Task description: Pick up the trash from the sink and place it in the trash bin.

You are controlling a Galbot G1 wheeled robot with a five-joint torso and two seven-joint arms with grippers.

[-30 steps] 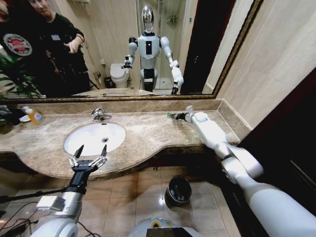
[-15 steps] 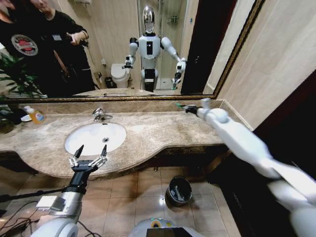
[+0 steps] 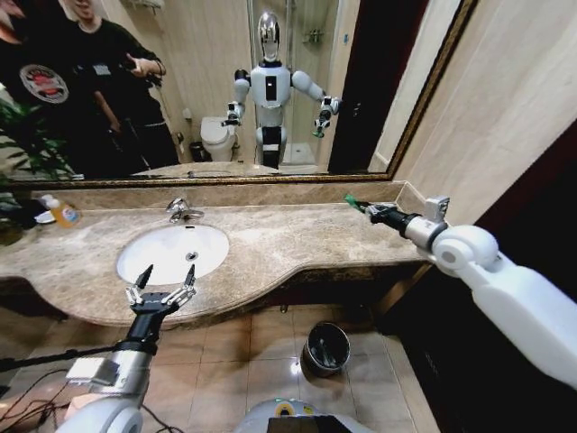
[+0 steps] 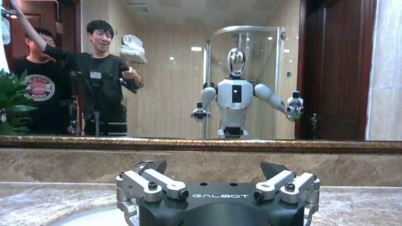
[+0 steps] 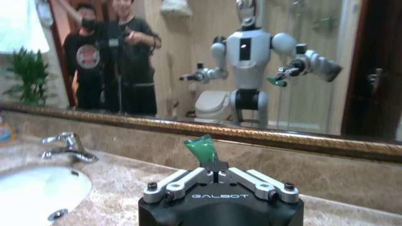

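My right gripper point(image 3: 366, 208) hangs above the right end of the countertop point(image 3: 279, 239), shut on a small green piece of trash point(image 3: 352, 201). The right wrist view shows the same green piece point(image 5: 202, 148) sticking up from the closed right gripper point(image 5: 217, 175). The white oval sink point(image 3: 171, 253) lies at the left, and I see no trash in its basin. My left gripper point(image 3: 162, 281) hovers open at the counter's front edge, just before the sink. The dark round trash bin point(image 3: 326, 347) stands on the floor under the counter's right part.
A chrome faucet point(image 3: 183, 210) stands behind the sink. A bottle of orange liquid point(image 3: 62, 212) sits at the counter's far left beside a plant. A large mirror runs along the wall behind. Tiled floor lies around the bin.
My right arm has risen off the counter and swung right, carrying the green piece. The left arm has stayed still.
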